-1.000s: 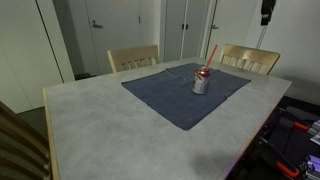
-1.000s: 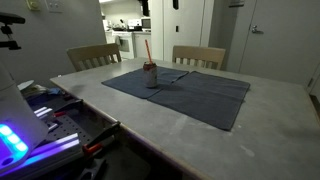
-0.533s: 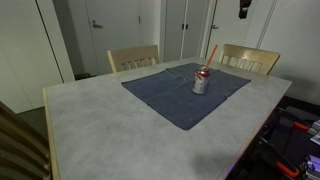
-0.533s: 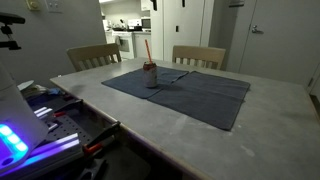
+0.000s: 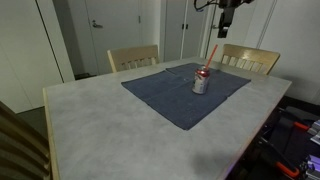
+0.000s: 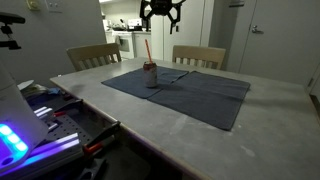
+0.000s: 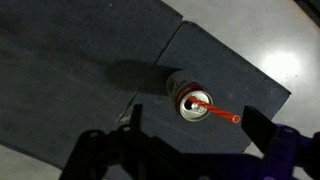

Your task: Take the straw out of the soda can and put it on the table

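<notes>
One soda can (image 5: 201,83) stands upright on the dark blue mat (image 5: 170,100), its red print too small to read. One red straw (image 5: 210,57) leans in its opening. We see the fingers (image 7: 258,128) spread wide and empty, high above it. Grey stone-look worktop (image 5: 100,125), three wooden chairs (image 5: 133,57), white doors (image 5: 100,25).
</notes>
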Tool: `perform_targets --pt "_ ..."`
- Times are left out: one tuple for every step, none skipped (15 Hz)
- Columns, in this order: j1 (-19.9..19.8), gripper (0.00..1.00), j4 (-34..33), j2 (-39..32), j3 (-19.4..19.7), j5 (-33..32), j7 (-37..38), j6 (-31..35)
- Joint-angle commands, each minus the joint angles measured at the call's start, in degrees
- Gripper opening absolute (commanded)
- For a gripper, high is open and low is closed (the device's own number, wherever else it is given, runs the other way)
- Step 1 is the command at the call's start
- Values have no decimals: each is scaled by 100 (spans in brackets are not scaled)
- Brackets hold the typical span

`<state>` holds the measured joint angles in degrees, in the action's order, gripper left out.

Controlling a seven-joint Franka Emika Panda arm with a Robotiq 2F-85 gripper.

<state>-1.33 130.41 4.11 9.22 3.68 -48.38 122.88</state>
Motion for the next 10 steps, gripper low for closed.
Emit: perform_targets --pt "-6 100 422 -135 -271 49 196 426" --pt "0 100 535 -148 -343 -31 402 618" --pt "22 100 696 -120 -432 -142 751 895" --pt "-53 100 416 -168 -373 -7 398 474" --pt "-29 100 520 -168 -430 -44 573 637" --pt "-13 100 581 -167 -465 -62 667 719" --pt "-7 100 605 -165 -480 -65 699 749" --pt "-8 100 608 -164 -481 -65 704 755" --pt "-10 100 608 -160 -477 -65 704 756" --pt "-2 100 580 -163 -489 -98 732 720"
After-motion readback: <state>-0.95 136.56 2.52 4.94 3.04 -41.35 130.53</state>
